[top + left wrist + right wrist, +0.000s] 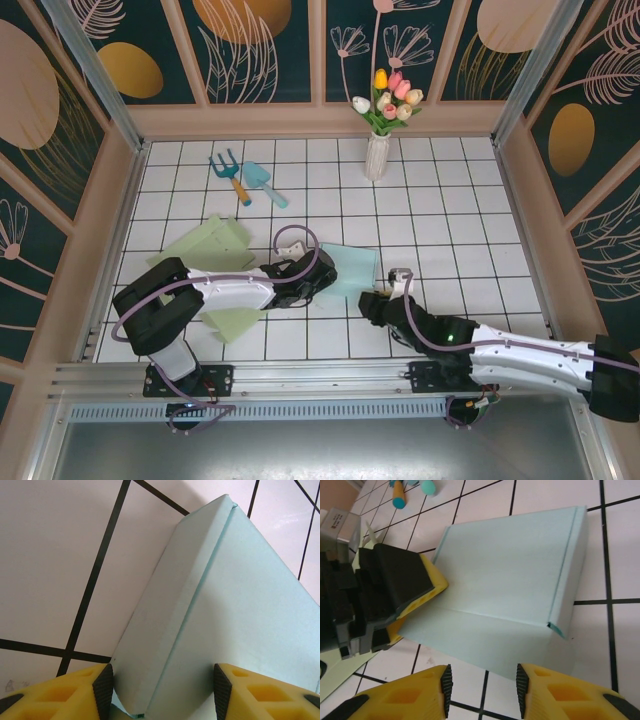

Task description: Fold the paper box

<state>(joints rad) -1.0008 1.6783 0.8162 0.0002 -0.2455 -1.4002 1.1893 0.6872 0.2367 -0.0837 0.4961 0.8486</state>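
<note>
Left: two green paper sheets [207, 245] lie flat on the tiled surface [450, 220], with a garden fork [230, 172] and a trowel [262, 182] beyond them. Your left pincer [160, 687] is spread and straddles a folded edge strip of the pale blue paper box [510, 565]. The box sits partly folded at mid-surface. Behind it, the white vase [376, 158] holds tulips [392, 98]. Your right pincer [482, 682] is spread over bare tile, just short of the box's near edge.
</note>
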